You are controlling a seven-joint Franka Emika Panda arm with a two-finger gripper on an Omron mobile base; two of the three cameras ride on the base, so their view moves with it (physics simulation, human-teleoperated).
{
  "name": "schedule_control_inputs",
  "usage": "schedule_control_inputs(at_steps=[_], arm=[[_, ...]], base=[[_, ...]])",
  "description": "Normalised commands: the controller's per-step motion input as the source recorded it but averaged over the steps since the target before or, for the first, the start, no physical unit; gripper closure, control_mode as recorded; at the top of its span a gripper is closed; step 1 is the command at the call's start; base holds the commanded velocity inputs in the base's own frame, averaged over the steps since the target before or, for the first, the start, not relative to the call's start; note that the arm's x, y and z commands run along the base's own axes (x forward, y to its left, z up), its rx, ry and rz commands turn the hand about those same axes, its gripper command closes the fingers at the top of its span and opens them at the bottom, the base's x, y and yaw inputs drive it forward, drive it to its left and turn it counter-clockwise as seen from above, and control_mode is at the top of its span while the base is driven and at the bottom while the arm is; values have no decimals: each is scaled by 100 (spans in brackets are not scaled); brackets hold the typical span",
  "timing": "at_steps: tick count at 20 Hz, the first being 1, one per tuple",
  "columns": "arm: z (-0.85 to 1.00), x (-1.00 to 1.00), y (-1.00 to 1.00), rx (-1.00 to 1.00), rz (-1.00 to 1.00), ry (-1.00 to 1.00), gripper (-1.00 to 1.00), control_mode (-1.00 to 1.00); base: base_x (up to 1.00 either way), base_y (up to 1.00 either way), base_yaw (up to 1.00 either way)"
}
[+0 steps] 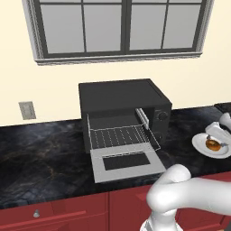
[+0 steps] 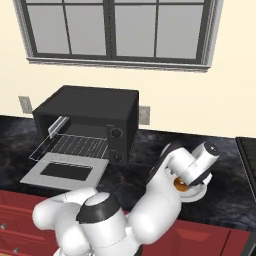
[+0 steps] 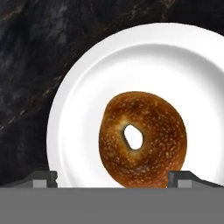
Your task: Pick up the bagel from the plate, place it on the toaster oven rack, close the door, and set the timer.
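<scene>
Above the black marble tabletop (image 3: 26, 65), the two-finger pincer (image 3: 112, 179) is held spread over the golden-brown seeded bagel (image 3: 142, 138) lying on the round white plate (image 3: 83, 87); an off-centre closure could push the bagel sideways; the plate could be nudged.

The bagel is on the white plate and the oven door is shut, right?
Not quite. The bagel does lie on the white plate, but the oven door is open, folded down flat in front of the rack, as the left base view shows.
</scene>
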Motion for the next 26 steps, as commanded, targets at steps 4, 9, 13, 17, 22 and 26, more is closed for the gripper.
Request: schedule_control_inputs(at_steps=[4,9,13,17,22,26], arm=[[-1,-1,0,0,-15,-1,-100,-100],[0,-3,-7,0,-16,-2,-100,-100],[-2,0,-17,0,-11,-1,-100,-100],[-6,0,-16,0,-6,0,-100,-100],[-12,0,-12,3,-2,0,-100,-100],[-12,0,-1,6,0,0,-100,-100]], base=[[0,0,0],[0,0,0],[0,0,0],[0,0,0],[0,0,0],[0,0,0]])
